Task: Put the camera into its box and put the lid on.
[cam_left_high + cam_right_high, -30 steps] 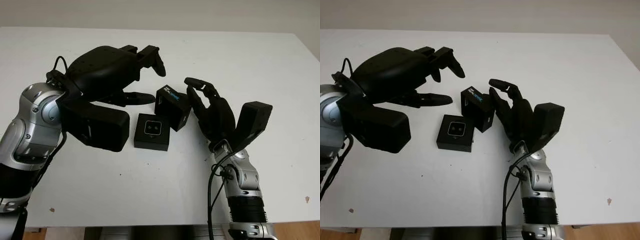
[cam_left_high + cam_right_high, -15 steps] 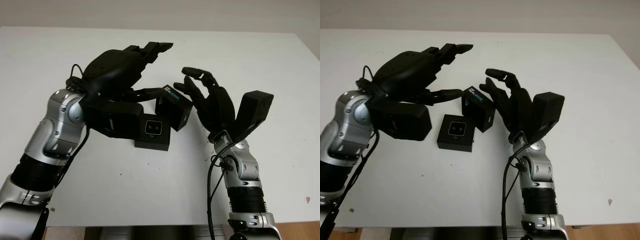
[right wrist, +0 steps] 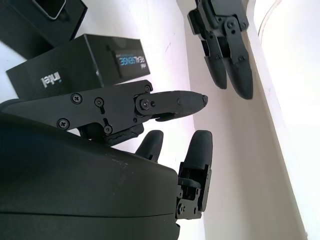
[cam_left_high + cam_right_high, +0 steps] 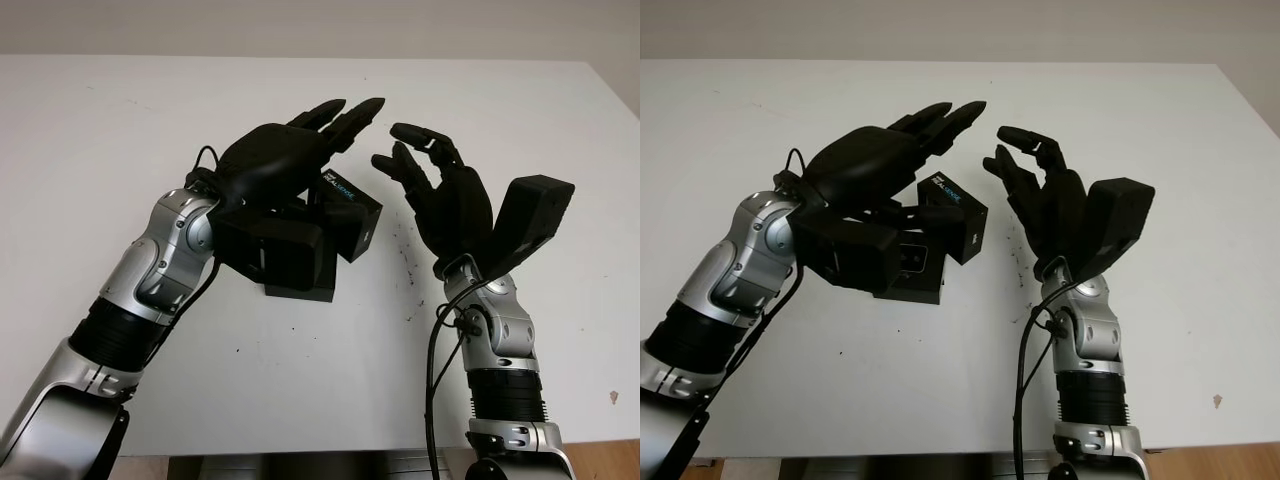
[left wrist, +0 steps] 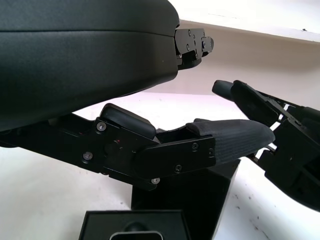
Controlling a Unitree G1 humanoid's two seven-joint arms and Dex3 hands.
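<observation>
bench (image 4: 130,120): broad, flat, matte white, faintly speckled with dark marks near the right arm. nothing on it would stop a sliding thing.

left hand (image 4: 290,160): bulky black shell with a silver jointed forearm, raised above the two boxes, nothing held, fingers extended toward the right hand. right hand (image 4: 435,180): same build, lifted just beside the lid, empty, fingers loosely bent and open. fingertips of the two hands are seen close together over the lid.

lid (image 4: 952,218): black rigid card sleeve, sharp-cornered, smooth printed faces with white and blue lettering, standing upright beside the box. box (image 4: 915,275): low, square, black, lying flat on the bench under the left palm, partly hidden by it. camera (image 4: 912,258): small pale rounded-rectangle face seen seated in the box's recess, so it is judged already in place.

risks, as judged:
- the lid could be knocked flat or pushed away if either hand descends without a grip being set; it is only standing loose.
- the two hands could collide, fingertips being so near.
- smooth card could slip from hard fingers.
- the light box could be shifted on the slick bench when the lid is pressed down, leaving it skewed.
</observation>
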